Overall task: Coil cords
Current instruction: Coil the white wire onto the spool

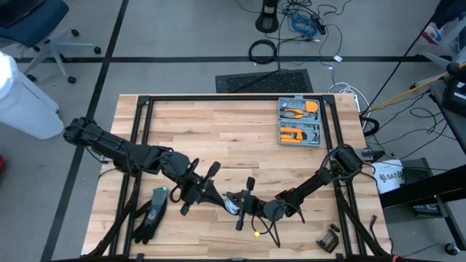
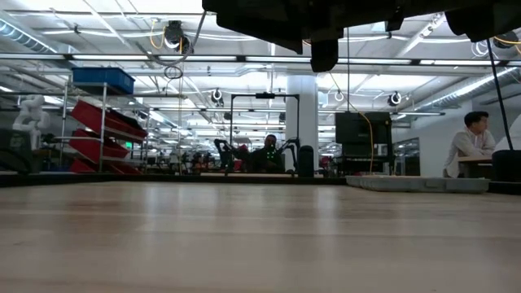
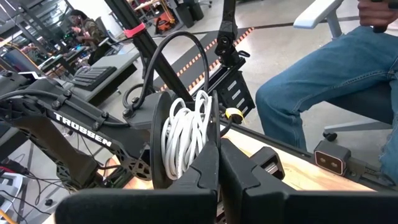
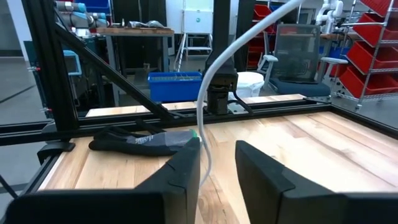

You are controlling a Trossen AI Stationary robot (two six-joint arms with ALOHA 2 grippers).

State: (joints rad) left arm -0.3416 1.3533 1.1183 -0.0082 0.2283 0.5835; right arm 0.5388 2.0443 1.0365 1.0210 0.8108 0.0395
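Mid-wind: left pincer [image 3: 217,165] pinching the cords [image 3: 183,134] coil at desk [image 1: 233,138] 6 o'clock. Right pincer [image 4: 217,162] spread beside the loose strand. Next, prob. another wrap w/o slack.

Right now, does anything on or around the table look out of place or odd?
Mostly tidy. The white cord is wound in a loose, uneven bundle, held off the table between the two tools near the front edge. A black glove lies crumpled at the front left, and a small dark object sits askew at the front right. The tool case lies open.
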